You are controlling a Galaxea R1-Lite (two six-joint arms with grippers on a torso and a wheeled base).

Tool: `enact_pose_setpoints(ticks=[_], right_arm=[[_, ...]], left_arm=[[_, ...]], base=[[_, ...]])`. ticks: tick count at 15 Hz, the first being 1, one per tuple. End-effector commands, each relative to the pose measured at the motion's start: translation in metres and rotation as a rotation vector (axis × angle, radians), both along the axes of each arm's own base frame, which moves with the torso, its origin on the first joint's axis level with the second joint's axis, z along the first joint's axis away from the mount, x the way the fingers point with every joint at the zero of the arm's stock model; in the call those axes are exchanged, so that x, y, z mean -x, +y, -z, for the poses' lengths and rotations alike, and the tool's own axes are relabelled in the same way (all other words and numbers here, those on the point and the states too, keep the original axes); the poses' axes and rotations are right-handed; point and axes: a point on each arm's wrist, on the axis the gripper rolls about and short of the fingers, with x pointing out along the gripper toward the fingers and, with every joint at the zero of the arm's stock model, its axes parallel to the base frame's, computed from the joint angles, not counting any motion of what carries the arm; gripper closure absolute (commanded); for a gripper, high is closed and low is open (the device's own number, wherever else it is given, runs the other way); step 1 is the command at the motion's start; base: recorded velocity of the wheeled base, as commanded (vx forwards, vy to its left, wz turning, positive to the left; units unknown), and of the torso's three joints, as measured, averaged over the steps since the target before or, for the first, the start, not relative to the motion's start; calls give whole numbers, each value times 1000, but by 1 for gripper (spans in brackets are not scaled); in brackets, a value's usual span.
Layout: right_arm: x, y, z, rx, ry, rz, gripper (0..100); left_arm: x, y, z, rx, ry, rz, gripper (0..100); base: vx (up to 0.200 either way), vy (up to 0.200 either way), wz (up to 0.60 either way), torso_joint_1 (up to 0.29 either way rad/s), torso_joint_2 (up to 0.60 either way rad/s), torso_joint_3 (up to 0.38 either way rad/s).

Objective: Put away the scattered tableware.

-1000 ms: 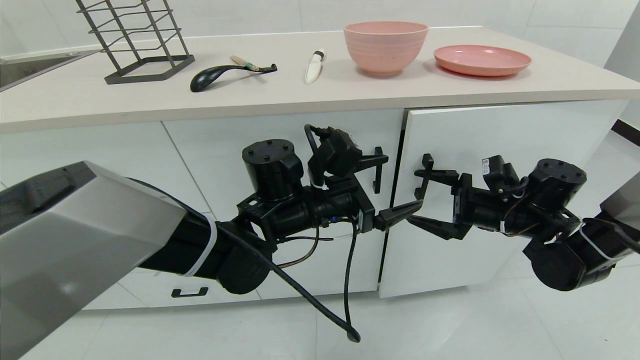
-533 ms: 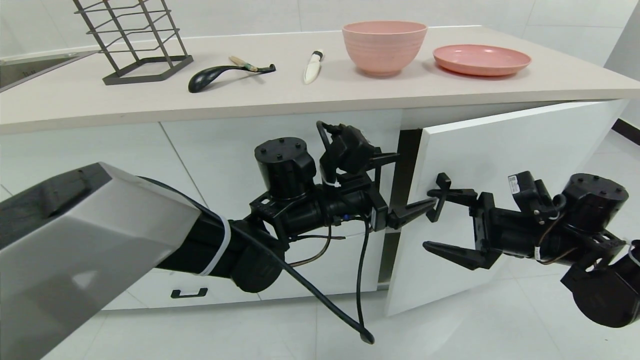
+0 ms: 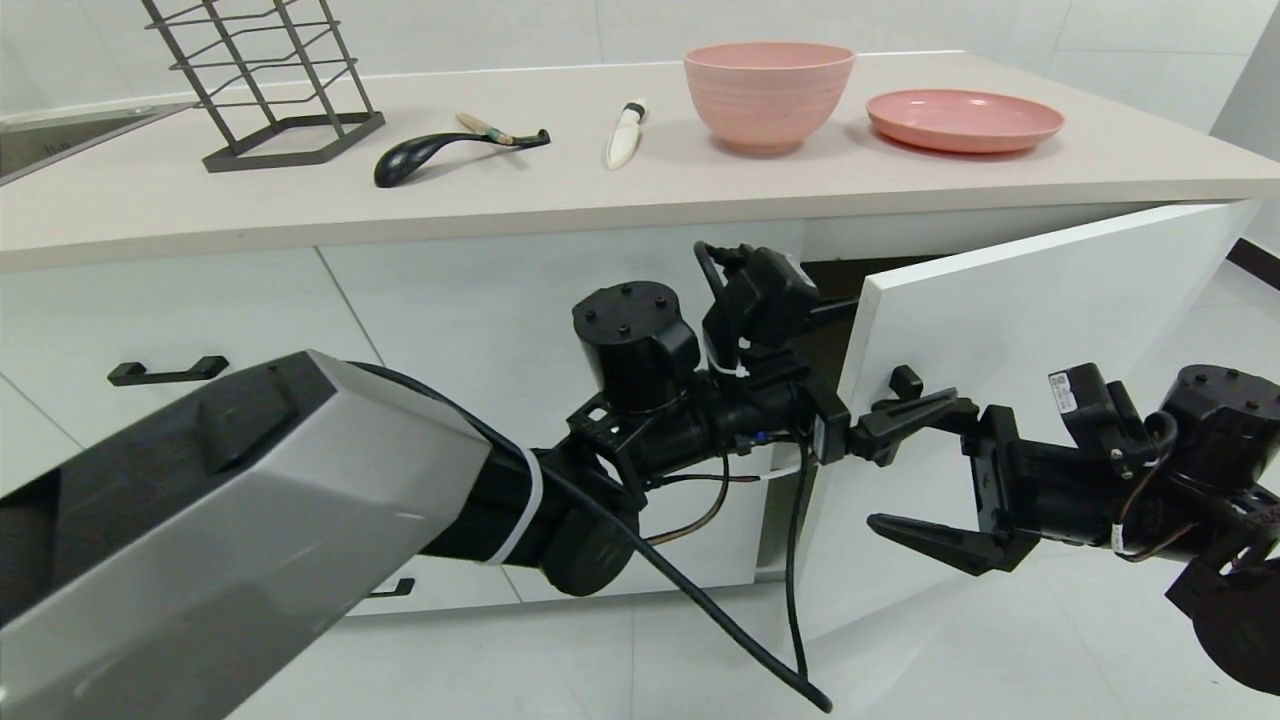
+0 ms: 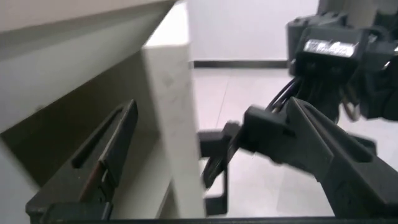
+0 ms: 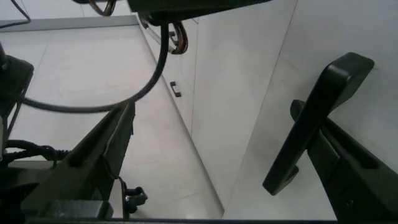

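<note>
A: While the cabinet door point(image 3: 1050, 300) stands part open under the counter point(image 3: 600, 190), where is the tableware?

B: All of it is on the counter top. From the robot's left: a black spoon point(image 3: 440, 152), a thin wooden stick point(image 3: 485, 127) meeting the spoon's handle, a white knife point(image 3: 625, 135), a pink bowl point(image 3: 768, 95) and a pink plate point(image 3: 965, 118). A wire rack point(image 3: 270, 90) stands further left.

A: And the grippers?

B: Both are low at the door, well apart from the tableware. The left gripper point(image 3: 865, 365) is spread and straddles the door's free edge — one finger inside the cabinet, one outside by the black door handle point(image 3: 905, 380). The right gripper point(image 3: 885, 465) is spread wide as well, grasping nothing, its upper finger by that same handle.

A: How would the pieces handle?

B: By my judgement, the bowl and plate look stiff, light and smooth, so probably slippery. I would pinch the bowl across its rim wall and the plate at its raised near edge. The spoon seems rigid and glossy, and mid-handle, where it arches off the surface, looks the best hold.

A: Which way do the long pieces point?

B: The spoon's long axis runs along the counter, scoop to the robot's left, handle tip to its right. The knife's axis runs near to far — the dark-banded end points away, leaning slightly right. Grip it across its narrow width.
</note>
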Motion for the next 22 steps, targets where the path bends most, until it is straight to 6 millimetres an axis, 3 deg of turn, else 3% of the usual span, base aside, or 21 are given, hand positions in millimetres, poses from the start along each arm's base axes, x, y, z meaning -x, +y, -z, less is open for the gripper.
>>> enact_pose_setpoints(ticks=[1,5,9,16,19,22], right_arm=[[1,-1,2,3,8,4,0],[-6,-11,7,7,25,86,0],[-16,-32,18,17,50,173,0],[-23,-47,26,23,73,225,0],[-13,-49,15,18,44,236,0],[24,-61,0,12,22,286,0]], left_arm=[[4,-18,17,0,18,41,0],[7,-22,21,-2,21,52,0],[25,-39,19,11,56,114,0],[20,-47,18,30,39,118,0],[20,-47,18,32,41,110,0],[19,-47,17,47,70,67,0]], base=[[0,0,0,0,0,0],[0,0,0,0,0,0],[0,0,0,0,0,0],[0,0,0,0,0,0],[0,0,0,0,0,0],[0,0,0,0,0,0]])
